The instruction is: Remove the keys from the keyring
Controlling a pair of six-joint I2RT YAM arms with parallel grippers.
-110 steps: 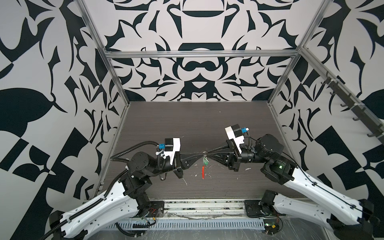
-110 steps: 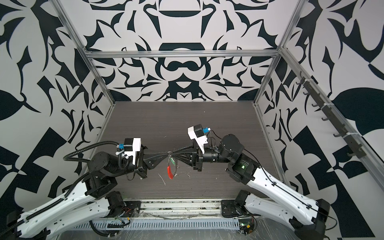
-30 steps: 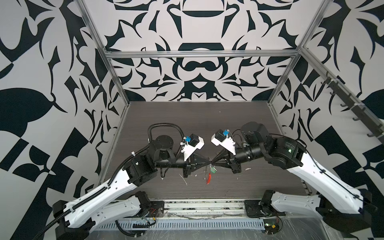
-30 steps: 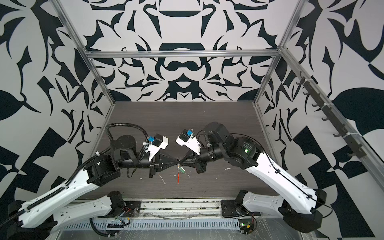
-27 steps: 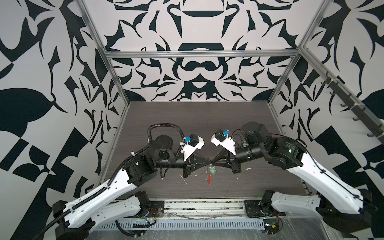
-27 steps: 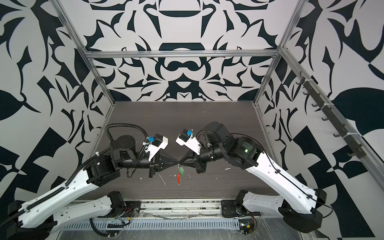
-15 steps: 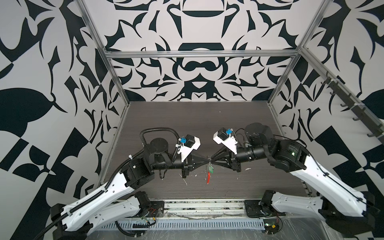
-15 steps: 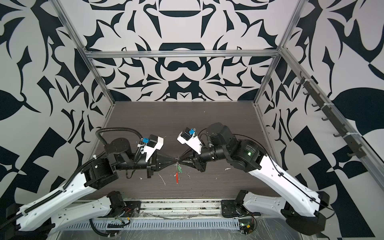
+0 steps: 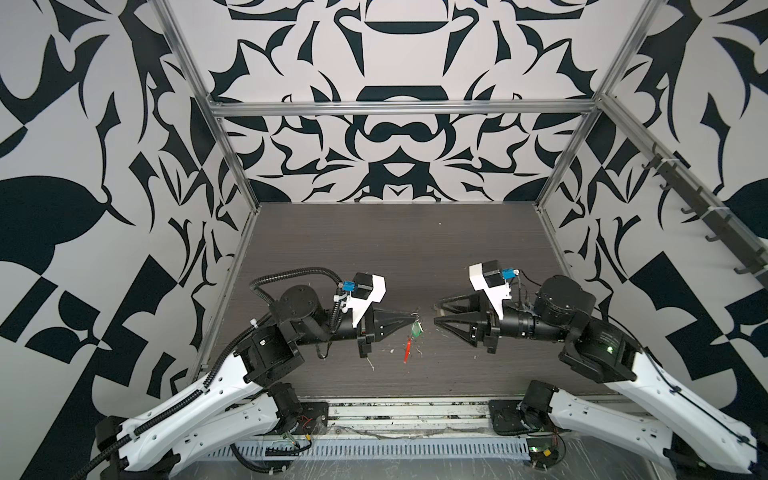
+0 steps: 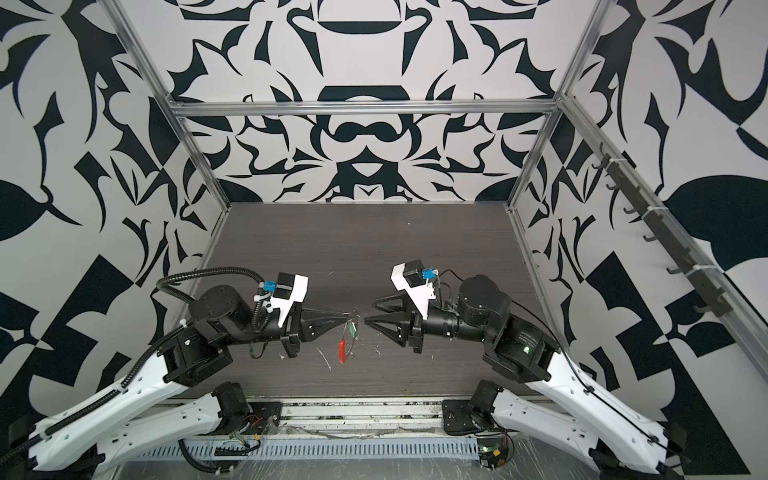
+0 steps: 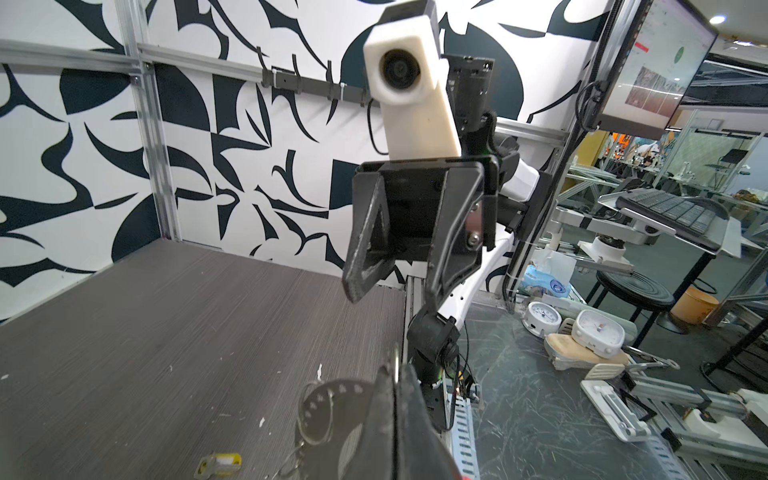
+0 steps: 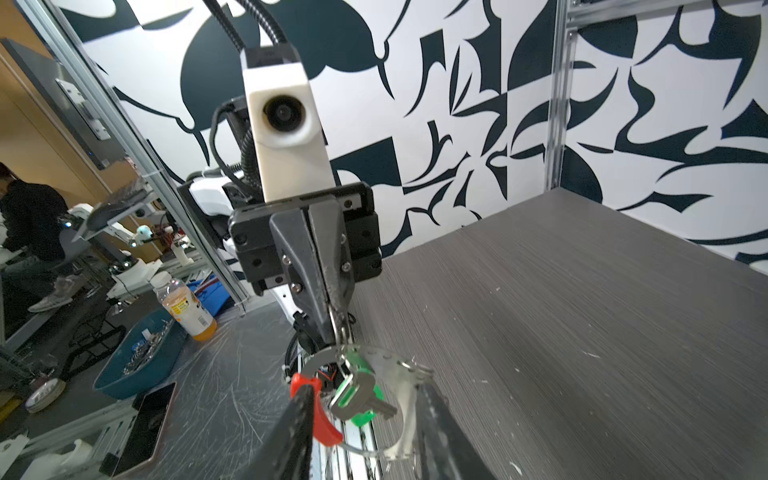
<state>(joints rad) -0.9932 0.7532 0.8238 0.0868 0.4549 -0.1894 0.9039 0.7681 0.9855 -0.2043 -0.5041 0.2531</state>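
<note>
While my left gripper (image 9: 413,324) clamps the keyring (image 12: 397,365), with green tag (image 9: 416,329) and red sleeve (image 9: 408,349) dangling beneath its tips, my right gripper (image 9: 435,314) faces it, jaws parted, just apart.

Both top views: high above the front edge, tilted down and back, whole bench (image 9: 395,249) in frame, near-identical. Wrist views: close, high over the bench, facing each other; each catching the opposite wrist camera (image 11: 405,79), both sharing the keyring (image 12: 376,359).
</note>
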